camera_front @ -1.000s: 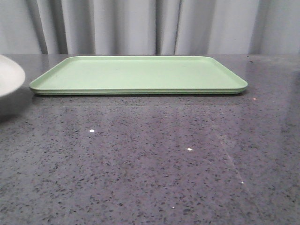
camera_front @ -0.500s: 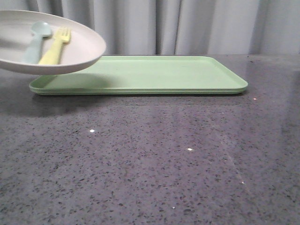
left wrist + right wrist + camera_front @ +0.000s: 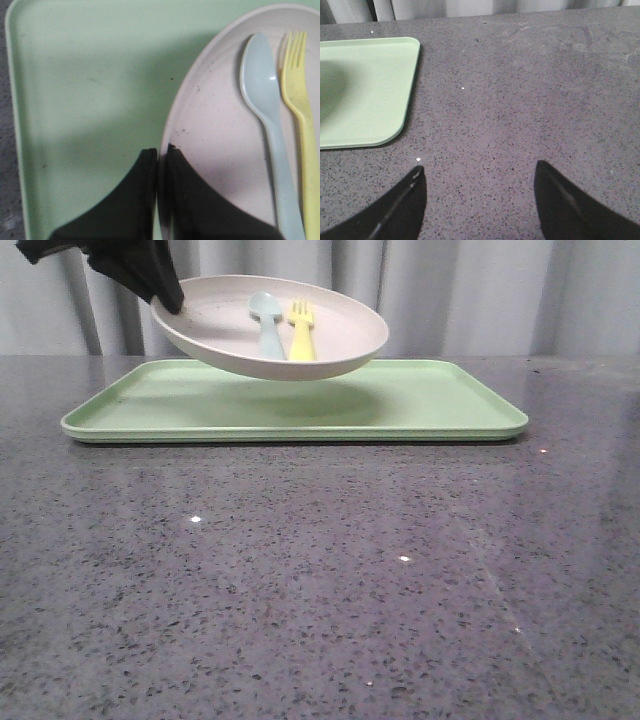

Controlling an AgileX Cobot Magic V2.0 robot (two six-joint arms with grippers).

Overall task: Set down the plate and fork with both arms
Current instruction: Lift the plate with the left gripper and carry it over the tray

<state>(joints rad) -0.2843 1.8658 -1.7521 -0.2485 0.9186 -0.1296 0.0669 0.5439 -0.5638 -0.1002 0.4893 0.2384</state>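
My left gripper (image 3: 168, 302) is shut on the left rim of the off-white plate (image 3: 330, 332) and holds it in the air, tilted, above the middle-left of the green tray (image 3: 430, 400). The yellow fork (image 3: 301, 332) lies in the plate beside a pale blue-grey spoon (image 3: 267, 325). In the left wrist view the gripper (image 3: 161, 155) pinches the plate (image 3: 220, 125) at its rim, with the fork (image 3: 300, 110) and spoon (image 3: 262, 90) on it. My right gripper (image 3: 479, 172) is open and empty over bare table, right of the tray (image 3: 365, 95).
The grey speckled table (image 3: 320, 580) spreads in front of the tray. A pale curtain (image 3: 470, 295) hangs behind the table's far edge.
The plate with fork and spoon has moved right and a little up, from the left edge of the view to over the tray. The left gripper has come into the front view.
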